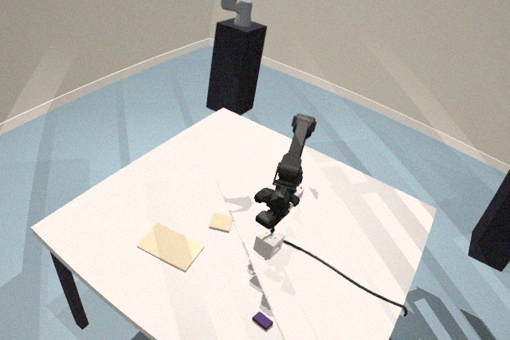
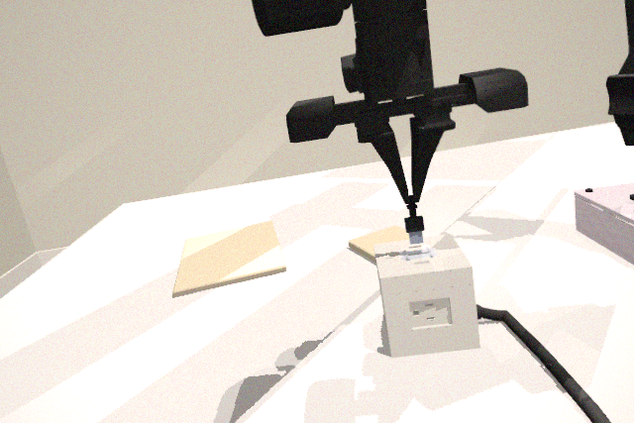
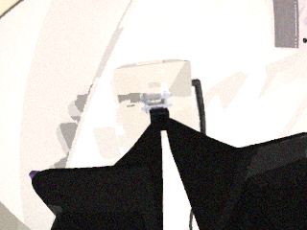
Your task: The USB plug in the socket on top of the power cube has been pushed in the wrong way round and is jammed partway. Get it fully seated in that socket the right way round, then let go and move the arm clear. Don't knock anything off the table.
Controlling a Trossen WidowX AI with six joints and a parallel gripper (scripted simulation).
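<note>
The plug (image 2: 414, 225) hangs pinched in the tool (image 2: 411, 201), whose fingers are nearly shut on its dark body, straight above the socket (image 2: 418, 254) on top of the cube (image 2: 427, 300), a little right of centre in the exterior view. Its pale metal tip reaches down to about the socket mouth; whether it is just entering or just clear cannot be told. By my reading the plug is out of its jam and lined up over the socket, but not seated, since the dark body stands well proud of the cube top. Left to do: press it home, release, and lift the arm away. Whether it is now the right way round is too small to tell.

The plug's long axis is vertical, contact end down, grip end up between the fingertips. The cube's cable (image 2: 537, 352) trails to the lower right across the tabletop (image 2: 128, 357).
</note>
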